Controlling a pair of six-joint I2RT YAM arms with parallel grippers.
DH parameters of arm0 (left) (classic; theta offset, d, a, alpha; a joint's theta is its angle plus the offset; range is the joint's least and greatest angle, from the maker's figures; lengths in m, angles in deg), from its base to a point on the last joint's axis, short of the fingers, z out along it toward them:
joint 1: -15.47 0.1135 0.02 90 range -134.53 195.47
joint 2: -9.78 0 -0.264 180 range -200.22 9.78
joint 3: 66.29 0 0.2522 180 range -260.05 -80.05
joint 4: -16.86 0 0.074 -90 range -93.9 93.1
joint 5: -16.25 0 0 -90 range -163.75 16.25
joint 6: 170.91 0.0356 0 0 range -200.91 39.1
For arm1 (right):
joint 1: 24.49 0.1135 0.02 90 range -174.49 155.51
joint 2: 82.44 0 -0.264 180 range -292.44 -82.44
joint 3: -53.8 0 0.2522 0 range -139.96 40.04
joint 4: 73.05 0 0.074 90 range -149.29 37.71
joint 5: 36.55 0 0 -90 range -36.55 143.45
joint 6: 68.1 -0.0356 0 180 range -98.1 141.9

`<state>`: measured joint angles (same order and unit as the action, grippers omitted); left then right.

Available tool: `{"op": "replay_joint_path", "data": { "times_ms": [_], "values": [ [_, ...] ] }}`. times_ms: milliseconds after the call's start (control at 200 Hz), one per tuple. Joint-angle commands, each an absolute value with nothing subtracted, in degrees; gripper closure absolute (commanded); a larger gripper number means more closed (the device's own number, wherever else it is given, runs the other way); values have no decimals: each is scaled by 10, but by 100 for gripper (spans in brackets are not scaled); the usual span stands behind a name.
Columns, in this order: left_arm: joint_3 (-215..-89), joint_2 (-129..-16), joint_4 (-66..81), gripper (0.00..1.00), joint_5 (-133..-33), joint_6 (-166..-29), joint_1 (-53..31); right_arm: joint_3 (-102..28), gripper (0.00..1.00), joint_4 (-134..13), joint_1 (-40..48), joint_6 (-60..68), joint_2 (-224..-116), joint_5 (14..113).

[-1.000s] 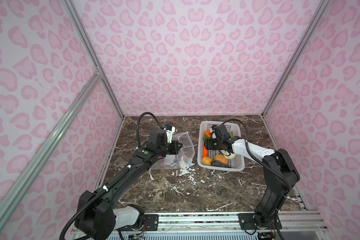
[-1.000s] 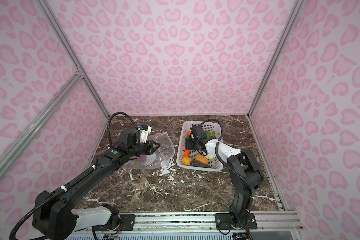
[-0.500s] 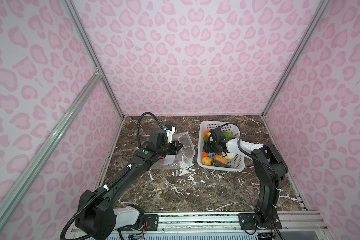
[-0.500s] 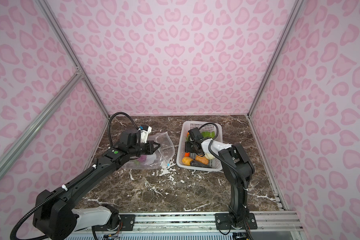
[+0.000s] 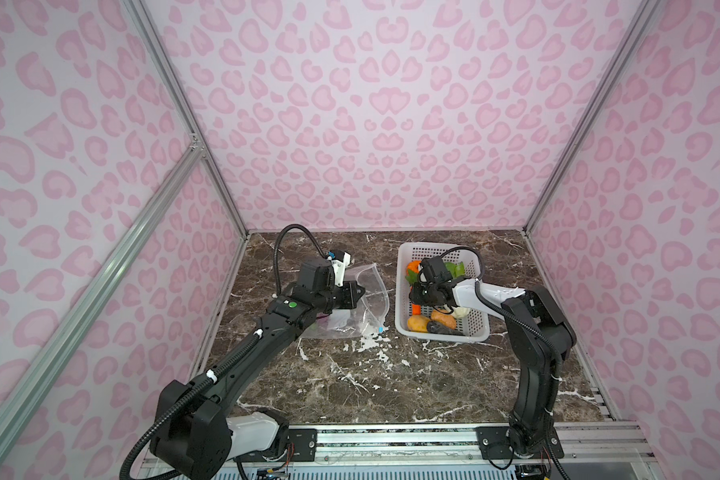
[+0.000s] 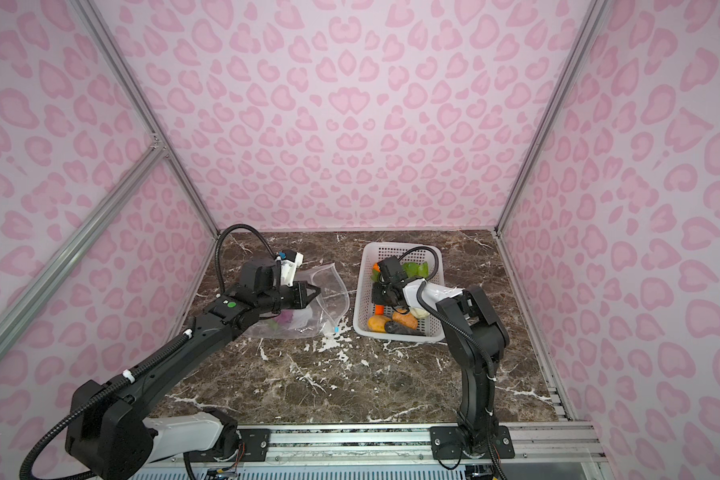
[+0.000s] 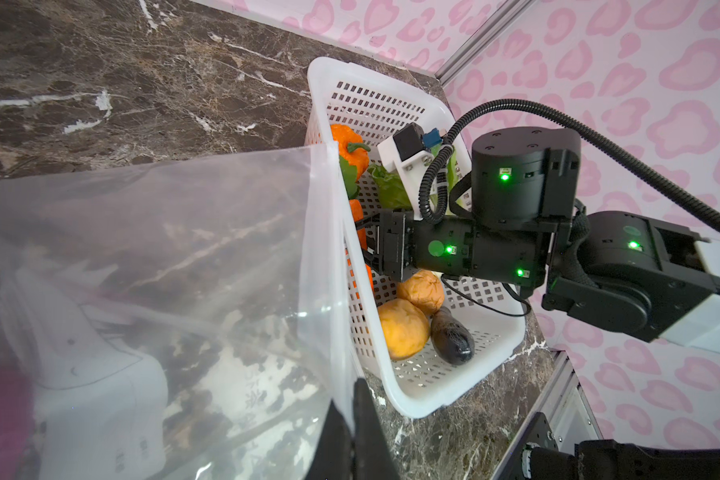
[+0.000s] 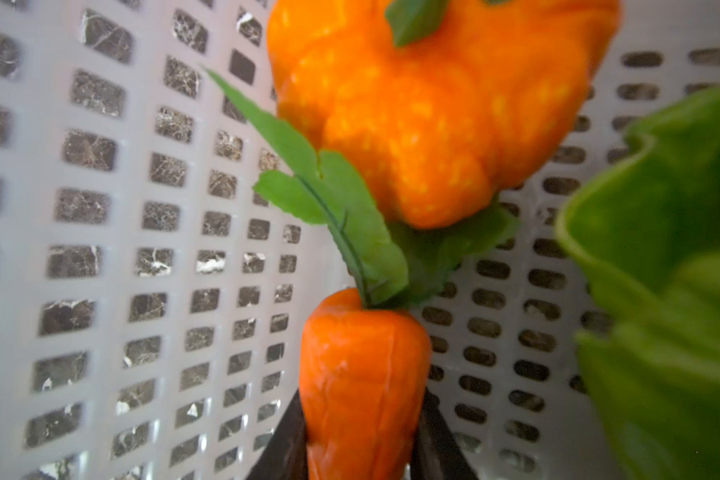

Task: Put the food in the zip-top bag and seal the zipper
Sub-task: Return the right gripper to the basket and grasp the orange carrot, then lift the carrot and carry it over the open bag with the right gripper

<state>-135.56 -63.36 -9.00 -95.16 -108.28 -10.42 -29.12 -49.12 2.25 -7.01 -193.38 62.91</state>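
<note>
Several pieces of food (image 5: 443,319) lie in the white basket (image 5: 441,334), centre right in both top views. The right claw (image 8: 360,444) grips the carrot (image 8: 362,365) there, with the pumpkin (image 8: 425,104) and cabbage (image 8: 661,249) crowding close. Left of the basket, the left claw (image 7: 353,432) pinches the rim of the open zip-top bag (image 7: 163,249) on the tabletop (image 5: 350,374).

Dark marbled tabletop (image 5: 350,374) across the lower middle of both top views; clear zip-top bag (image 5: 373,303) resting left of centre; white basket (image 5: 445,334) just beside it, rightward.
</note>
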Motion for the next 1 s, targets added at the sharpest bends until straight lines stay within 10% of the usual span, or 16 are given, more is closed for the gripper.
{"op": "replay_joint_path", "data": {
  "times_ms": [0,995],
  "values": [
    [-1359,-629,-81,98,-953,-1081,-104,-287,70,-494,22,-69,-1923,630],
    [-1359,-624,-82,98,-947,-1079,-106,-407,72,-456,18,0,-1856,618]
  ]
}}
